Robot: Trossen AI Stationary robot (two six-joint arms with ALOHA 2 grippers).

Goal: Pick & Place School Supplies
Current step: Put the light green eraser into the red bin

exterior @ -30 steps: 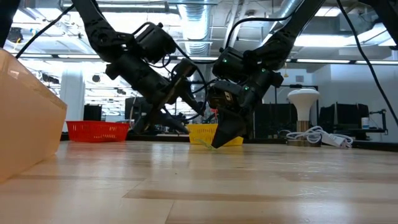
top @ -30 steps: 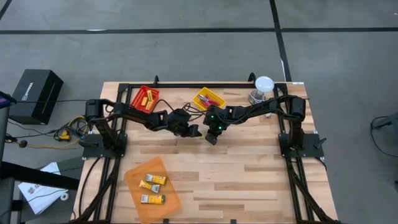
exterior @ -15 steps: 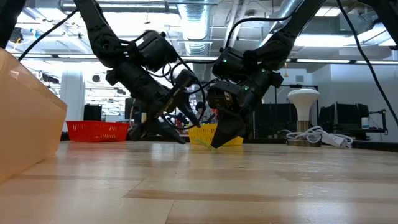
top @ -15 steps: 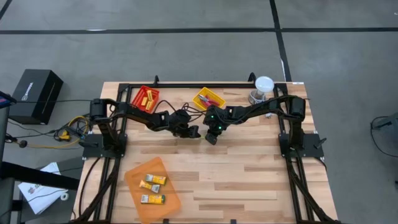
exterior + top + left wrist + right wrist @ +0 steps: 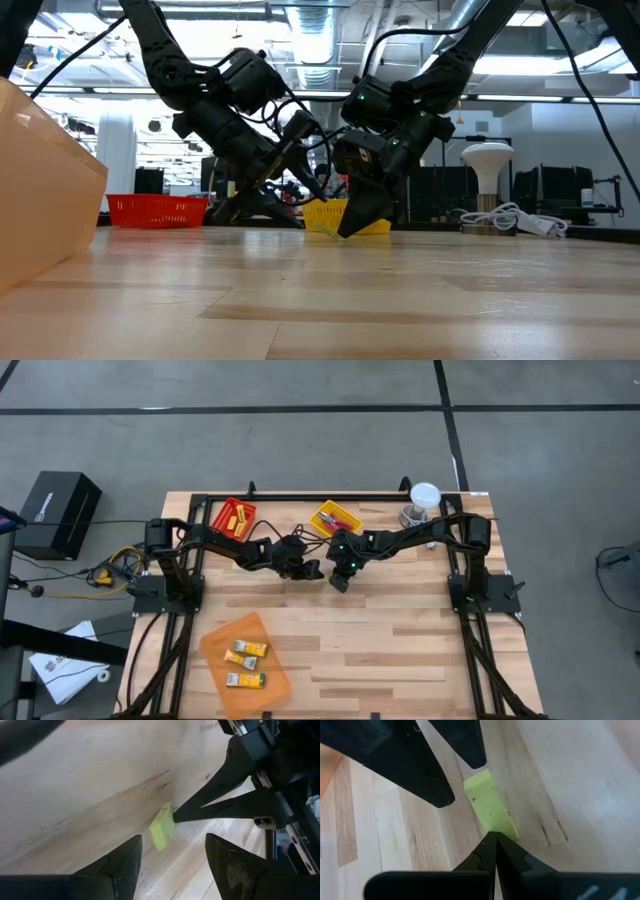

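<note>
A small yellow-green block (image 5: 161, 826) is held just over the wood at the table's middle. My right gripper (image 5: 490, 837) is shut, with its tips at one end of the block (image 5: 490, 805). My left gripper (image 5: 172, 840) is open, and its two fingers stand apart on either side of the block's other end without touching it. In the high view the left gripper (image 5: 312, 571) and the right gripper (image 5: 338, 584) meet tip to tip. Yellow-and-white packs (image 5: 245, 651) lie in the orange tray, and yellow sticks (image 5: 237, 518) lie in the red tray. My right gripper has its fingertips shut on the end of the yellow-green block (image 5: 497, 831). It comes slanting down from the table's right. The block is held just over the table.
The orange tray (image 5: 215, 660) sits near the front left. The red tray (image 5: 222, 512) and the yellow tray (image 5: 325, 512) with red-handled tools stand along the far edge. A white round lamp-like object (image 5: 425, 495) with a cable is at the far right. Bare wood lies toward the front right.
My left gripper has come down and moved toward the right gripper, so that its open fingers now stand around the block. My right gripper has stayed at the block.
</note>
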